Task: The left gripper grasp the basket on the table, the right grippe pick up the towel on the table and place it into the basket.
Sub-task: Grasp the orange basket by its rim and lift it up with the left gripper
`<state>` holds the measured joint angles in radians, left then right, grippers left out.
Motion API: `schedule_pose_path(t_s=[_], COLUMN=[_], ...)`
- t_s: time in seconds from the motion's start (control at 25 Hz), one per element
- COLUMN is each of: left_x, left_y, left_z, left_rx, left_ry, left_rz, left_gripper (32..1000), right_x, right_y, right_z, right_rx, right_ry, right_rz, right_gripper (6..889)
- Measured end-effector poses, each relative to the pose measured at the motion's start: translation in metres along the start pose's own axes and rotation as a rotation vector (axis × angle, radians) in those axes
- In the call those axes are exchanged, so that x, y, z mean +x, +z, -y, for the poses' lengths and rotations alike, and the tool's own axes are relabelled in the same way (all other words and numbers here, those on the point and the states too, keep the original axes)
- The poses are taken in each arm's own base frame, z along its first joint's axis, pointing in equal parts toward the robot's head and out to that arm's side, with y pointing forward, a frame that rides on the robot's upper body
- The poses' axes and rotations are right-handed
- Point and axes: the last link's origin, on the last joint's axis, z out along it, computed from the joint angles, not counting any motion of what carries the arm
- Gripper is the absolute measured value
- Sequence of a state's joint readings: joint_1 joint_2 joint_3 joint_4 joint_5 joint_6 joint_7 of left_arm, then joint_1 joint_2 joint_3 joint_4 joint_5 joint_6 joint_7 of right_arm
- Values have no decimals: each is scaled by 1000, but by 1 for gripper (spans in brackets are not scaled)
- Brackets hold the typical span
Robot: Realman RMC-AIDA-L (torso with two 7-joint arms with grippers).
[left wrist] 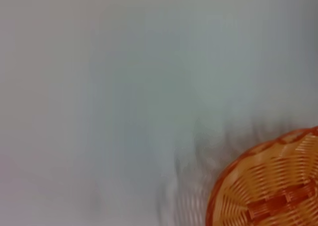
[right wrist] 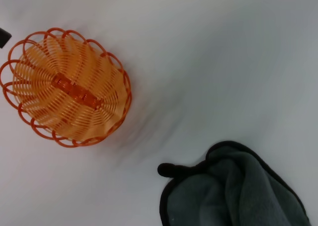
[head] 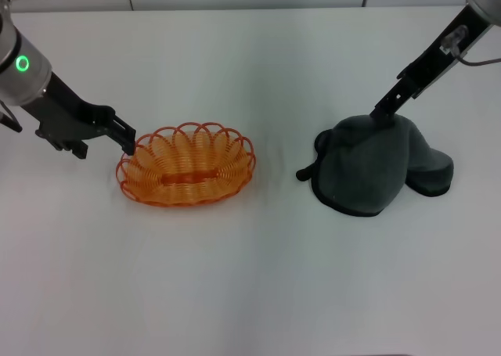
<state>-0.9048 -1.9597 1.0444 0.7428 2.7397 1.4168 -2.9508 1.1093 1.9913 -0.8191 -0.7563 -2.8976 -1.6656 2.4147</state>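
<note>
Right grippe (head: 385,112) tips open over the top of the towel (head: 374,164), near the table (head: 258,278) right edge. Left gripper (head: 130,143) open above the table beside the basket (head: 188,167) left rim. Bare table between them.

The basket (head: 186,167) is thin orange wire, bent in loops, and a little shiny. The towel (head: 374,162) is soft grey cloth, fuzzy and dull, with a darker sewn edge. The table (head: 258,278) is white, smooth and not shiny. The left gripper (head: 127,140) looks like hard black plastic, dull.
</note>
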Motion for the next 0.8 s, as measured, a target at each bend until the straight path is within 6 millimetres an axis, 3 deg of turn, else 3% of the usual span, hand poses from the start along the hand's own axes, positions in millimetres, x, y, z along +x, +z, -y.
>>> schedule_pose_path(t_s=[0.8], left_x=[-10], left_y=[32], left_z=[-2], left_rx=[-7], left_ry=[11], left_rz=[-7], left_gripper=[833], right_x=[-6], right_y=[0], right_z=[-3], right_rx=[1], right_ry=[-24], right_rz=[18], right_gripper=[848])
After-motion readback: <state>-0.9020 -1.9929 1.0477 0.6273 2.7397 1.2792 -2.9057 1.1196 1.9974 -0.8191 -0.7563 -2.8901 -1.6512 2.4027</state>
